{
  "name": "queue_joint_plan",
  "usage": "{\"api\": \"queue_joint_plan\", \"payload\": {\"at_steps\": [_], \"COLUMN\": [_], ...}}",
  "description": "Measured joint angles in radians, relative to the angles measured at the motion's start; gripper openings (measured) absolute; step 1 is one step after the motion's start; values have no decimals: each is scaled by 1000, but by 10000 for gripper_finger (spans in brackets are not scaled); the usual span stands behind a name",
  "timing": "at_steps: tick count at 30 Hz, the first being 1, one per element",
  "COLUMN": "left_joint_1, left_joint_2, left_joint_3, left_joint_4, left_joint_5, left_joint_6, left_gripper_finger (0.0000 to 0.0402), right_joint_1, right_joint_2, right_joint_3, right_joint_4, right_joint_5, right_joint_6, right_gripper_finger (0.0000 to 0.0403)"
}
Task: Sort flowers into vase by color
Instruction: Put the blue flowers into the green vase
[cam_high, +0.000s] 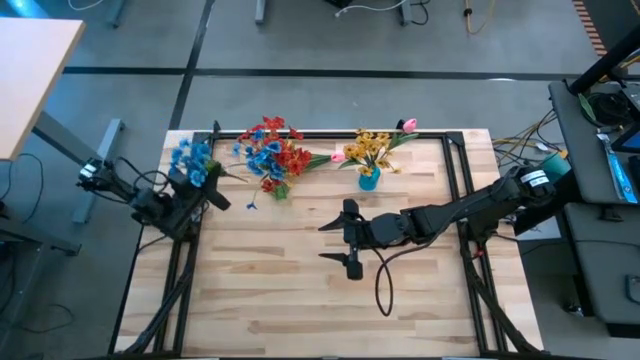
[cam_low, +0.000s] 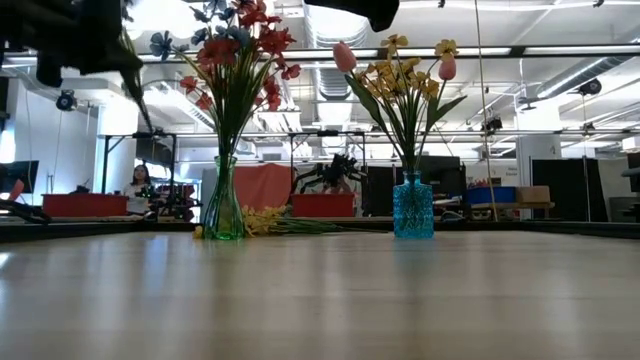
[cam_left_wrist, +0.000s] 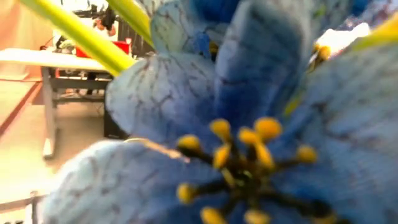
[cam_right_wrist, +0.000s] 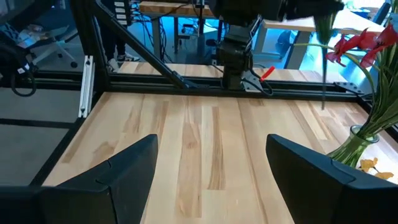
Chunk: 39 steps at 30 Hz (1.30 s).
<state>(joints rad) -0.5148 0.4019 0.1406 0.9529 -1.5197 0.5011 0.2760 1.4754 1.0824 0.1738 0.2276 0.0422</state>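
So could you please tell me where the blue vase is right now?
In the high view the blue vase stands near the table's far edge, right of centre, holding yellow flowers and pink buds, with the green vase to its left.

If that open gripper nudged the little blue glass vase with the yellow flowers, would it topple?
Probably, yes. The small blue glass vase looks narrow, while its yellow flowers and pink buds stand tall and spread wide, so it seems top-heavy. On the smooth wooden table it might slide first.

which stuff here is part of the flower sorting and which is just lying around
Part of the job:
- blue flowers, held by the left tool
- red and blue bunch in the green vase
- yellow and pink bunch in the blue vase
- yellow sprig on the table

Just around:
- desks and a person behind
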Motion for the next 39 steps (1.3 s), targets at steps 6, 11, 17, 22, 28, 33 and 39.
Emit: {"api": "queue_joint_plan", "payload": {"at_steps": [6,11,17,22,28,33,39], "left_joint_1": [-74,-169,-371,-439,-362,-244,-145], "left_joint_2": [-2,-1,20,15,-12,-55,-125], "left_joint_3": [-28,-9,3,38,109,145,145], "left_joint_4": [4,5,1,7,9,13,7], "left_joint_5": [-50,21,-48,-45,-50,89,292], "left_joint_6": [74,2,-86,-20,143,228,216], "left_gripper_finger": [0,0,0,0,0,0,0], "right_joint_1": [0,0,0,0,0,0,-2], "right_joint_2": [0,0,0,0,0,0,0], "right_joint_3": [0,-1,-1,-1,-1,-1,-1], "right_joint_4": [-1,-1,-1,0,19,25,49], "right_joint_5": [0,0,0,1,0,1,1], "right_joint_6": [2,3,3,2,3,2,-14], "right_gripper_finger": [293,293,293,293,292,293,292]}}
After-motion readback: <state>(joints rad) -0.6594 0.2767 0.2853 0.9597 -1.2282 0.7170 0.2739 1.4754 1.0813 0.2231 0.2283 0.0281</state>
